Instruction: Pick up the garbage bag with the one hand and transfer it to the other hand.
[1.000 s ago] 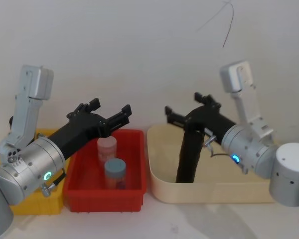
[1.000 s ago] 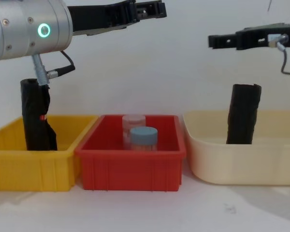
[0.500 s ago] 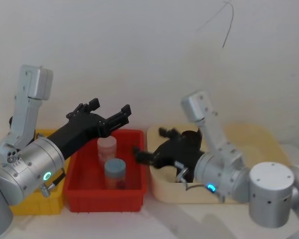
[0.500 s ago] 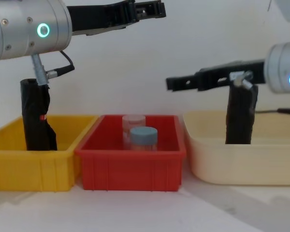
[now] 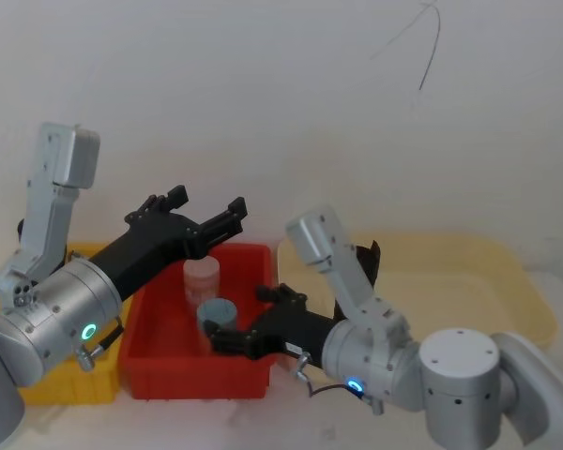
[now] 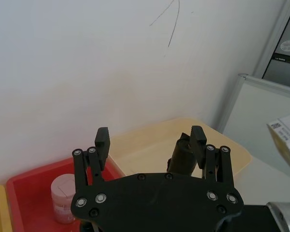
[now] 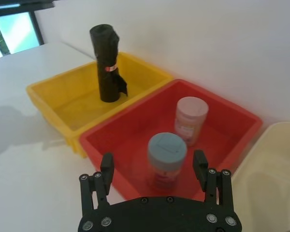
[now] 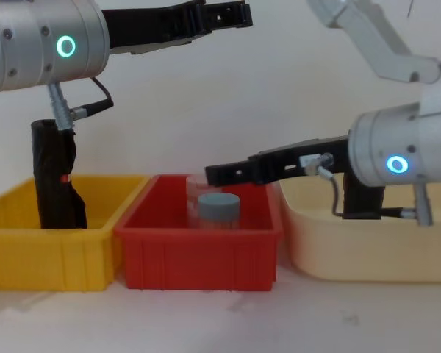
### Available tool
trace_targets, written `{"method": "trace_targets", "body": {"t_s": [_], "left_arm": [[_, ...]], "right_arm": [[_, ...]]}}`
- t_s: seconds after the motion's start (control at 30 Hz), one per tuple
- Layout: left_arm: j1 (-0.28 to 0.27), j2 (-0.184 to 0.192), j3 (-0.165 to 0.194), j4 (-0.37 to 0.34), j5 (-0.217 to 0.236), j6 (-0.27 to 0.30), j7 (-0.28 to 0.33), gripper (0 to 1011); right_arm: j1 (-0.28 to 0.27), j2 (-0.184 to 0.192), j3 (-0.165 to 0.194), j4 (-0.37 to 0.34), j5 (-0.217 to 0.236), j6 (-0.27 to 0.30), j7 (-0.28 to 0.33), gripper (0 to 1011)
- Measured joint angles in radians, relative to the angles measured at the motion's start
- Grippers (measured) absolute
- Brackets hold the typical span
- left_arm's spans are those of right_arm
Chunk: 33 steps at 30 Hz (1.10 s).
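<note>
The bag (image 6: 181,157) stands untouched in the tub (image 5: 507,281). The left gripper (image 5: 206,202) hovers wide open, empty, above the red bin (image 5: 150,370). The right gripper (image 5: 238,316), also spread and empty, hangs low beside a jar (image 5: 216,314) and may topple it.

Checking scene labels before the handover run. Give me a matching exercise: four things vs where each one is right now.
Things:
1. plain black roll
2. red-marked black roll
3. left gripper
4. right gripper

Places:
A. open, low over the red bin
B. standing in the cream bin
C. open, raised high above the bins
D. standing in the yellow bin

Pairs: 1-B, 2-D, 3-C, 4-A
</note>
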Motion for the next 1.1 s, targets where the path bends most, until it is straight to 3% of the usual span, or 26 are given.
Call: {"method": "trace_targets", "body": {"t_s": [0.33,1.1], "left_arm": [[0.0,0.0,0.0,0.0,0.0,0.0,0.0,1001],[0.0,0.0,0.0,0.0,0.0,0.0,0.0,1001]], "right_arm": [[0.019,-0.042,-0.023,0.041,-0.005,0.018,0.003,1002],[0.08,-0.122,-0.025,0.154,0.01,0.067,-0.024,1002]]}}
